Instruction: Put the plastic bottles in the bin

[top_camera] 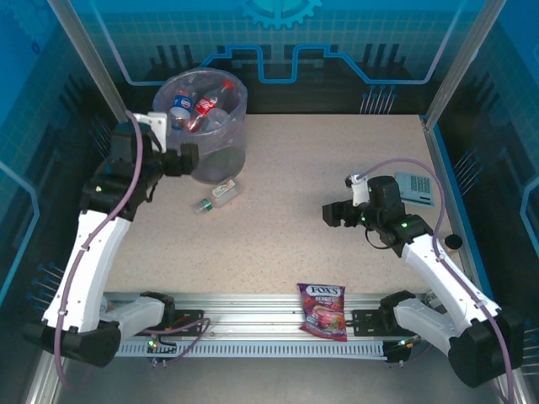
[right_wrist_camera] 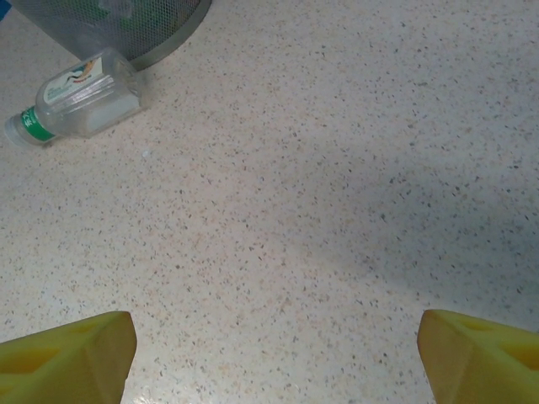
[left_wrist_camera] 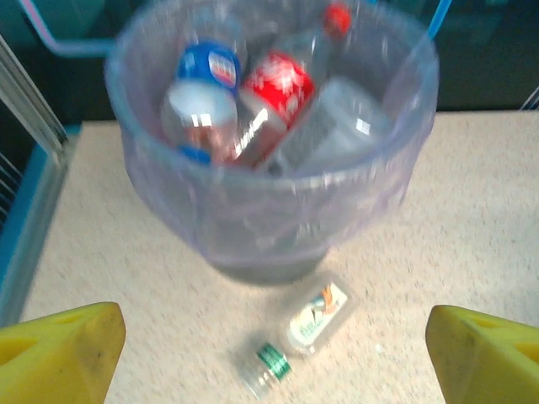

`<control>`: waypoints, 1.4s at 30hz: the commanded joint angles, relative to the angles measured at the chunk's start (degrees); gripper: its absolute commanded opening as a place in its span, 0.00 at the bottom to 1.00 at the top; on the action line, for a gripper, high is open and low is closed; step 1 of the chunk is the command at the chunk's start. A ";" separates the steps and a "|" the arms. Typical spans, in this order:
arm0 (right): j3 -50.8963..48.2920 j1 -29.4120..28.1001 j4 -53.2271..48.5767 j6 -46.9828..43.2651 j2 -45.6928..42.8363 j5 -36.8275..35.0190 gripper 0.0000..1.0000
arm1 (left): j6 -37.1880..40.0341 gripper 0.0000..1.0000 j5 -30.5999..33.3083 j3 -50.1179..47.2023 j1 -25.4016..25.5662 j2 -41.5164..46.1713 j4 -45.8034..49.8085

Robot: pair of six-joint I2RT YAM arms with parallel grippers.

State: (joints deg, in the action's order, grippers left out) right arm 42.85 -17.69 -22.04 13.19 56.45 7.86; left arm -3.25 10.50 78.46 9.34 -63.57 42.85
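From above, the round grey wastebasket lined with a translucent lilac plastic bag [top_camera: 239, 118] is standing on the speckled beige worktop [top_camera: 337, 160]. It is carrying several clear plastic bottles, among them a red-labelled, red-capped one [top_camera: 205, 105] and a blue-labelled one [top_camera: 180, 106]. A small clear green-capped bottle [top_camera: 217, 196] is lying on its side just in front of the wastebasket. The left claw [top_camera: 185, 158] is hovering close against the wastebasket's near-left wall. The right claw [top_camera: 332, 214] is hanging well apart to the wastebasket's right. A purple-red Fox's candy bag [top_camera: 322, 310] is lying far in front of the wastebasket.

In the left wrist view, the red-labelled bottle [left_wrist_camera: 274, 88] and the blue-labelled one [left_wrist_camera: 210, 66] are leaning together inside the wastebasket [left_wrist_camera: 404, 101]. The green-capped bottle [left_wrist_camera: 305, 332] is lying just in front of its base. The yellow fingers [left_wrist_camera: 59, 349] are standing wide apart, gripping nothing.

In the right wrist view, the green-capped bottle [right_wrist_camera: 84, 97] is resting just beside the wastebasket's mesh base [right_wrist_camera: 126, 25], cap pointing away from it. This claw's yellow fingers [right_wrist_camera: 63, 358] are also spreading wide over bare worktop, touching nothing.
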 commanded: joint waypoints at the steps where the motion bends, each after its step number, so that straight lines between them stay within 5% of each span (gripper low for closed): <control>1: 2.14 1.09 2.64 -1.45 0.54 1.38 0.88 | -9.13 0.93 -1.61 -8.76 0.54 -0.49 2.46; 7: 0.62 1.60 2.62 -0.89 -0.47 1.37 0.88 | -18.65 0.96 -9.41 -26.11 -0.68 0.17 -13.73; 13: -1.62 2.03 2.82 -0.89 -3.93 1.42 0.88 | -16.96 0.99 -11.27 -31.22 -6.58 -7.06 -23.43; 19: -2.69 2.31 2.44 -0.28 -5.93 1.40 0.88 | -13.09 0.99 -14.81 -33.11 -7.29 -16.14 -34.55; 32: -3.44 2.37 0.78 1.68 -9.69 -0.08 0.87 | -10.85 0.93 -29.20 -29.84 -5.13 -26.34 -32.09; 38: -2.72 2.36 0.44 1.49 -9.53 -0.12 0.87 | -10.11 0.94 -22.47 -30.01 1.37 -22.86 -26.35; 42: -3.12 2.34 1.46 2.17 -8.99 0.48 0.88 | -12.82 0.98 -11.04 -28.67 5.28 -21.64 -24.21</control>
State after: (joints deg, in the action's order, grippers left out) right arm 40.05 -16.32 -20.97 14.24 47.27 7.99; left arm -14.87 -8.60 47.62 13.17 -87.20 15.46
